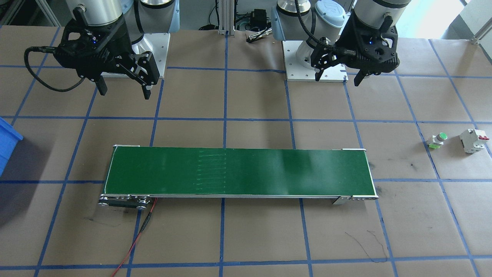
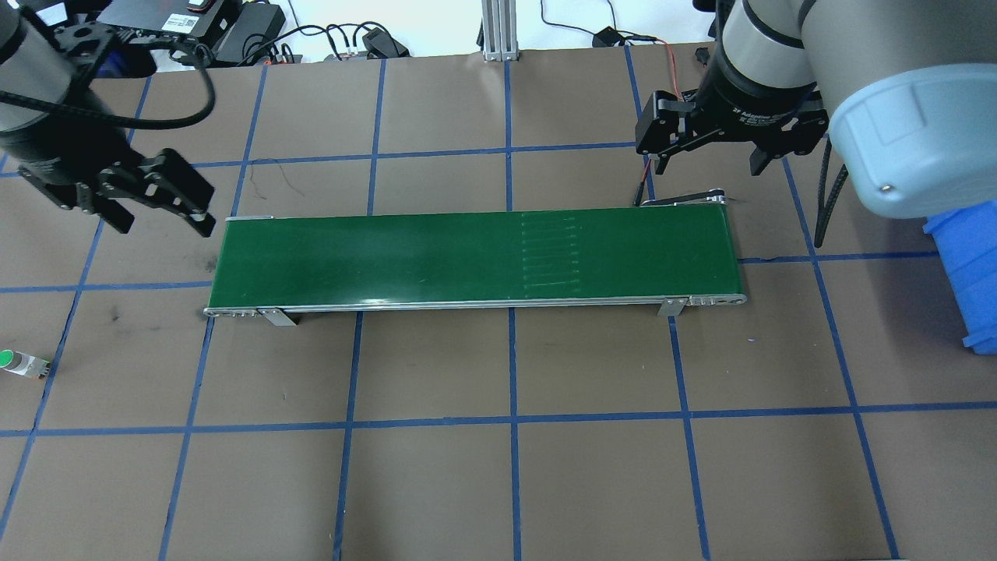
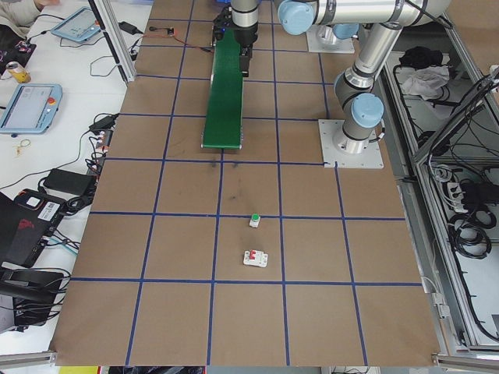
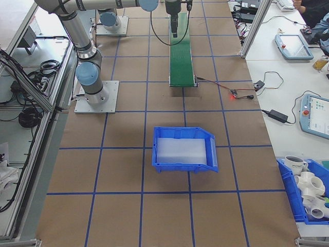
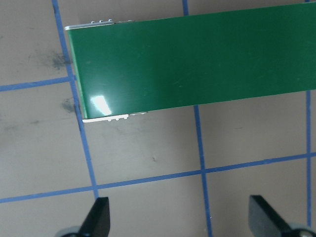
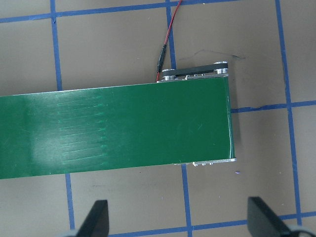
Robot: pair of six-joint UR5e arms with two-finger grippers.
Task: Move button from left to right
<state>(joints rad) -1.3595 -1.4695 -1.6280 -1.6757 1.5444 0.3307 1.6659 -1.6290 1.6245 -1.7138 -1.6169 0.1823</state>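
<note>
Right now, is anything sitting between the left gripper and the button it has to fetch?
Nothing visible does. The left gripper hangs open above bare table, and the button lies beyond the conveyor's left end with open paper between them. The circuit breaker sits on the button's far side, apart from it, off the path.

Cut-off items noted.
Button (image 2: 17,362) clipped by the overhead view's left edge; blue bin (image 1: 7,142) only partly in the front view.

One button (image 1: 437,140), one circuit breaker (image 1: 474,140), one conveyor belt (image 1: 238,171), two grippers, one blue bin (image 4: 184,149)
</note>
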